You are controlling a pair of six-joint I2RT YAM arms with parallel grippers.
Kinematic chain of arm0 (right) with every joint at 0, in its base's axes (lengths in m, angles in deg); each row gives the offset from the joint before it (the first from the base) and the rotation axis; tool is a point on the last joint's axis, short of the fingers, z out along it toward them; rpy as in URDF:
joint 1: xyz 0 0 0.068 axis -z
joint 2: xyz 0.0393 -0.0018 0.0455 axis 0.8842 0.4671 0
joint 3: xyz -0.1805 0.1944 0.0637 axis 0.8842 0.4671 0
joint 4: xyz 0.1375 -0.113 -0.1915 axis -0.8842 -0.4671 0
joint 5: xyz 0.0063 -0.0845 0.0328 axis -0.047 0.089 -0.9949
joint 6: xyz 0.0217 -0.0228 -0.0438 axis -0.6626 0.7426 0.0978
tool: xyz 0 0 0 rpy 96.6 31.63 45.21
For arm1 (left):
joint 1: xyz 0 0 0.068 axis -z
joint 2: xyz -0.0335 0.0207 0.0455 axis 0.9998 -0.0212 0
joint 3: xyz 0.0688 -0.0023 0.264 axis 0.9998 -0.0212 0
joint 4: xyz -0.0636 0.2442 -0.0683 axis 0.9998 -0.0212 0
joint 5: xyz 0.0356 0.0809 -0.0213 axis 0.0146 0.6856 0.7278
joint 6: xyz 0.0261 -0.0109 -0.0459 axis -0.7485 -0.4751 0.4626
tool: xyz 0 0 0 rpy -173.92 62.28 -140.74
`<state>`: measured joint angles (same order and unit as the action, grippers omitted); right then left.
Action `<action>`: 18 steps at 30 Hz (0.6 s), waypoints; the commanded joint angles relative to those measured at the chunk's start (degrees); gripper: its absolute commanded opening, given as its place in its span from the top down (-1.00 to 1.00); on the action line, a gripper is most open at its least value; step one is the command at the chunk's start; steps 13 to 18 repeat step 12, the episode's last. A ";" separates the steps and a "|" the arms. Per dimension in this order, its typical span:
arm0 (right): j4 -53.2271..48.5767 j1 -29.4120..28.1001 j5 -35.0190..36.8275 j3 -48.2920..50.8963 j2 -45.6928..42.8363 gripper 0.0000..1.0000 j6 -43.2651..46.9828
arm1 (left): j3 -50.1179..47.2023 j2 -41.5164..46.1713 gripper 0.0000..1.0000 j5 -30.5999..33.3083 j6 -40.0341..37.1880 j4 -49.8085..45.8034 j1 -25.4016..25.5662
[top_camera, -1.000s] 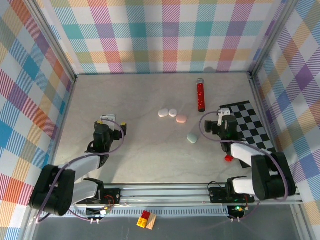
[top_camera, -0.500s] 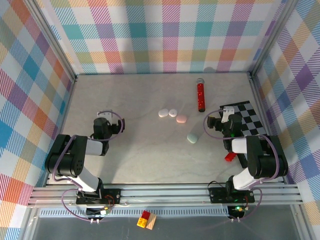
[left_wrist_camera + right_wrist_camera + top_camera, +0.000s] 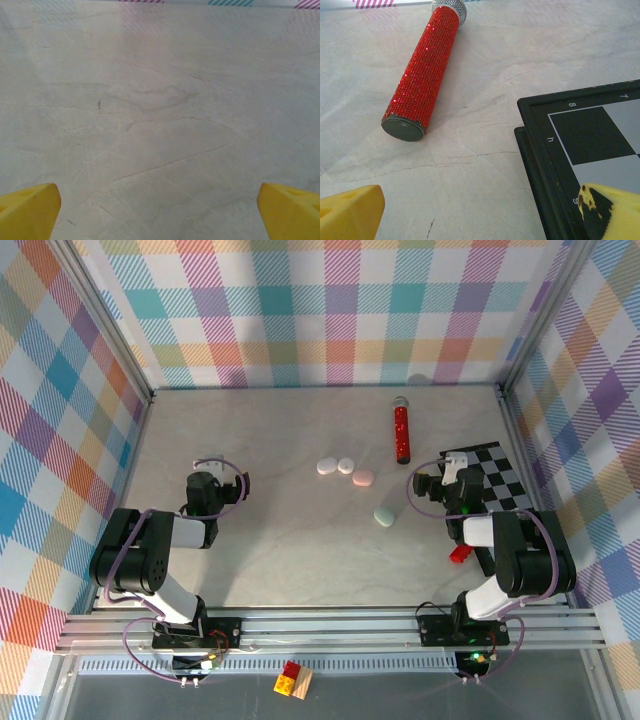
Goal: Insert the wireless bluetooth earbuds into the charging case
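White oval case [image 3: 327, 467], long axis left-right, left pincer [image 3: 160, 212] wide apart, right pincer [image 3: 481, 212] wide apart

A pale, marble-veined surface [image 3: 290, 540] lay under soft, even light. Pastel plaid walls [image 3: 330, 310] enclosed it at the back and on both sides, joined at the corners by slanting metal posts [image 3: 112, 328]. Aluminium rails [image 3: 330, 625] ran along the near edge.

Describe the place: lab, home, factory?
Probably a lab robot test cell: plaid walls on an aluminium frame enclose a marble-look tabletop, with left arm and right arm mounted on a near-edge rail.
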<state>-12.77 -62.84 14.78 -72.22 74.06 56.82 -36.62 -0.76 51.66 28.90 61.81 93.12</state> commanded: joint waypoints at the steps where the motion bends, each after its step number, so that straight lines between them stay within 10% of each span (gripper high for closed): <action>1: 2.40 0.17 -1.04 -0.79 -0.05 -0.98 -0.71 | 0.53 0.14 -0.99 0.09 0.53 -0.04 -0.61; 18: 2.50 0.21 -1.04 -0.69 -0.14 -0.98 -0.68 | 0.54 0.14 -0.99 0.08 0.55 -0.08 -0.57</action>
